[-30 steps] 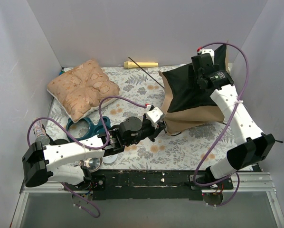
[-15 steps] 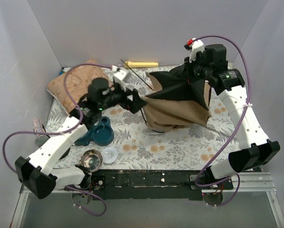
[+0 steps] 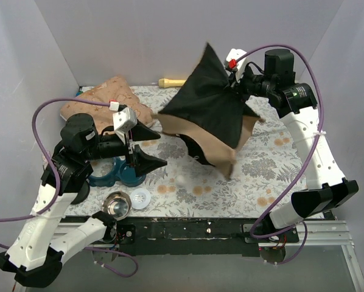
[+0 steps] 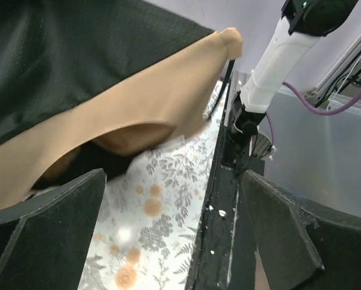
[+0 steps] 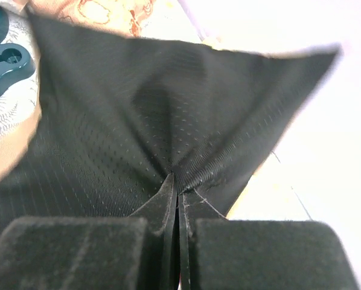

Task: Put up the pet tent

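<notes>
The pet tent (image 3: pixel 209 112), a tan shell with a black mesh panel, hangs in the air above the middle of the floral table. My right gripper (image 3: pixel 234 82) is shut on a bunched fold of its mesh at the upper right. In the right wrist view the right gripper (image 5: pixel 179 193) pinches the black mesh of the tent (image 5: pixel 138 109). My left gripper (image 3: pixel 163 149) stands open to the left of the tent, touching nothing. The left wrist view shows the left gripper (image 4: pixel 174 235) with wide jaws and the tent (image 4: pixel 108 90) above them.
A puffy patterned cushion (image 3: pixel 106 100) lies at the back left, a yellow tube (image 3: pixel 173 82) by the back wall. A teal blue object (image 3: pixel 118 173), a metal bowl (image 3: pixel 116 205) and a white lid (image 3: pixel 140 198) sit at the front left under my left arm.
My right gripper has lifted the tent up and to the left, off the table. My left gripper has drawn back up and left, away from the tent's edge, and stands open.
</notes>
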### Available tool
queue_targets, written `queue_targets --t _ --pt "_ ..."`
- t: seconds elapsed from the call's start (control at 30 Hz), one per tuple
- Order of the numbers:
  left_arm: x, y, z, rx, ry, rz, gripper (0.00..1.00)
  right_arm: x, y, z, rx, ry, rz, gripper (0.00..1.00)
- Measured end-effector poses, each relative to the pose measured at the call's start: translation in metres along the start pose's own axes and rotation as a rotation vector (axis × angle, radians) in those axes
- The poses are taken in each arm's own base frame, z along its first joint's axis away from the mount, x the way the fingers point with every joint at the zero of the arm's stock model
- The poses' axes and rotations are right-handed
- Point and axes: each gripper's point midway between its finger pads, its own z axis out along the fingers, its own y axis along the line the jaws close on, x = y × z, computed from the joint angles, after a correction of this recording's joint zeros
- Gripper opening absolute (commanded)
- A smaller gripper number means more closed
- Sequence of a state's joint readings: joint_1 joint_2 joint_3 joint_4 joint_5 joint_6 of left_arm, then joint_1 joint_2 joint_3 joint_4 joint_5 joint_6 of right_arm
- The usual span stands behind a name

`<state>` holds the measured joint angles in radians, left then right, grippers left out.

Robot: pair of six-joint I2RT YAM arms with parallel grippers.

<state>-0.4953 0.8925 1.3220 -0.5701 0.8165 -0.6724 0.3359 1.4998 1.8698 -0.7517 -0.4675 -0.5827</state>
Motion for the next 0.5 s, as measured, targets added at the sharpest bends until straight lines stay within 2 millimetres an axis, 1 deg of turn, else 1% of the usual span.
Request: queue_targets --t 0.07,0.13,0.2,0.3,0.37,0.43,0.5 --pt "0.014 -0.005 -0.003 0.009 0.031 -0.031 0.98 -0.004 -0.002 0.002 0.002 -0.019 -0.02 0.01" --pt "0.017 0.0 -0.005 -0.032 0.042 -0.051 0.98 -0.01 -0.001 0.002 -0.013 -0.047 -0.053 0.01" --pt "0.011 0.008 -0.007 -0.085 0.039 -0.06 0.98 -0.018 0.002 0.002 -0.04 -0.084 -0.098 0.01" --pt "-0.015 0.022 -0.008 -0.162 0.0 -0.04 0.98 -0.028 0.01 -0.001 -0.084 -0.137 -0.167 0.01" --pt "-0.028 0.032 -0.009 -0.209 -0.024 -0.03 0.97 -0.033 0.013 -0.003 -0.099 -0.163 -0.203 0.01" --pt "-0.028 0.041 -0.009 -0.245 -0.03 -0.035 0.97 -0.036 0.012 -0.003 -0.094 -0.175 -0.222 0.01" --pt "-0.013 0.046 -0.006 -0.249 -0.013 -0.063 0.96 -0.034 0.008 0.0 -0.072 -0.176 -0.21 0.01"
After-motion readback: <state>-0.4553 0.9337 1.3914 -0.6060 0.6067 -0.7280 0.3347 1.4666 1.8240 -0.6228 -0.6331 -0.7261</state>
